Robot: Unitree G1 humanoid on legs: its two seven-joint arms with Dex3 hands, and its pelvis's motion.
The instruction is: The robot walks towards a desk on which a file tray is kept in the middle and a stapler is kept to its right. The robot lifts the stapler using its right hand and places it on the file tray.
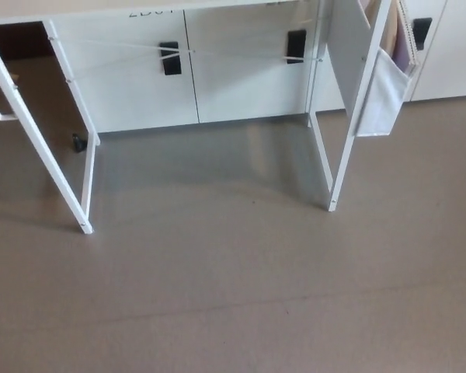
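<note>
The head view looks down at the floor in front of a white desk frame (338, 167). Only a thin strip of the desk's top edge (101, 9) shows along the upper border of the picture. Neither the file tray nor the stapler can be seen. No part of my arms or hands shows in this view.
White desk legs stand at the left (84, 221) and right (332, 203). Behind them are white cabinets (233, 70) with black handles. A white fabric pocket (384, 89) hangs on the desk's right side. Grey-brown floor (233, 287) fills the foreground.
</note>
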